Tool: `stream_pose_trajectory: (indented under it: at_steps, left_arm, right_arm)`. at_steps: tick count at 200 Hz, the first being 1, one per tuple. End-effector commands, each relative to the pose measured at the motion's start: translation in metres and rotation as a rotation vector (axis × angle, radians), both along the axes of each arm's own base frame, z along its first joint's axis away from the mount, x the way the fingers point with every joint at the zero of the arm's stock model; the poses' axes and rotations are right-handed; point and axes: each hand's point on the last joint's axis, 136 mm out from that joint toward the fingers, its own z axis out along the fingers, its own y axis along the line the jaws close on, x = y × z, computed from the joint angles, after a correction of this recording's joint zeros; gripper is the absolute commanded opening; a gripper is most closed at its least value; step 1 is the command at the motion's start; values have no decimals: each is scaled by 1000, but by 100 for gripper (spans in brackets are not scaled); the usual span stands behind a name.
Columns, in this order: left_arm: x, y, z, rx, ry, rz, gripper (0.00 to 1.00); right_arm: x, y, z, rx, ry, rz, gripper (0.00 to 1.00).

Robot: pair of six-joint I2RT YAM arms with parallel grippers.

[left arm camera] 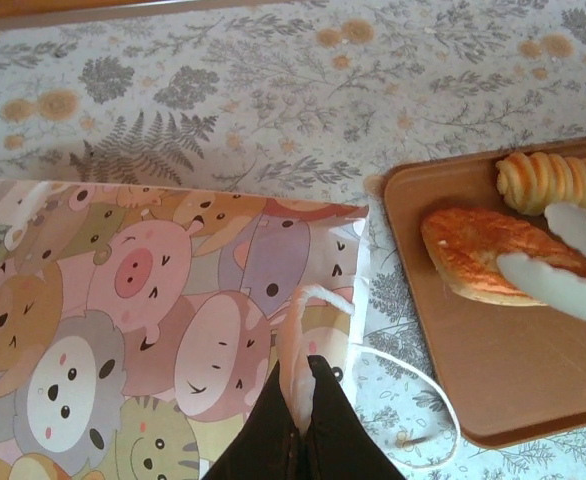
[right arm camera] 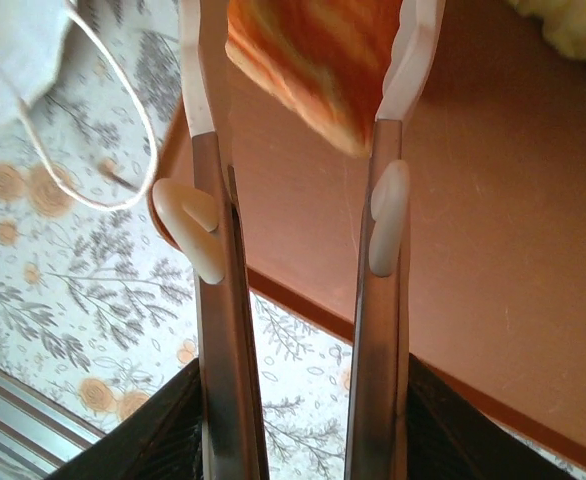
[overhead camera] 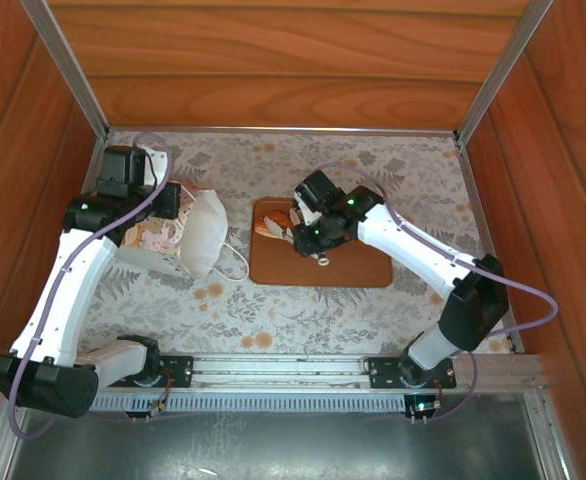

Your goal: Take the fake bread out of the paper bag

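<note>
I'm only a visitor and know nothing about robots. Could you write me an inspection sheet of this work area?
Surface: floral-print tabletop.
Job's things: paper bag lying on its side, cartoon animals on the upward face; twisted roll on the brown tray; oblong bread over that tray.
Clutter: nothing seen.
End effectors: left end effector shut on the bag's string handle; right end effector closed on the oblong bread.
Cables: lilac cable looping along each arm.
Surroundings: wooden walls, metal frame.
</note>
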Motion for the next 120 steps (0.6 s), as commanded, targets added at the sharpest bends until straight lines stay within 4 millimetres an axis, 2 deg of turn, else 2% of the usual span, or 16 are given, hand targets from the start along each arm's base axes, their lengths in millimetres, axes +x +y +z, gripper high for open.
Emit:
stream_pose_trajectory:
  at_steps: [1,53,120]
  left_arm:
    - [-1,1,-3,-17,4,31,0]
    - [-9,4,-1,-43,-6,70,0]
    - [-9,4,7,-50,-28,67,0]
  right_arm:
    - [8,8,25,108,-79,-8,47]
    - [2,10,41,188,-96,5,47]
    - [2,10,59,238,-118,-23,47]
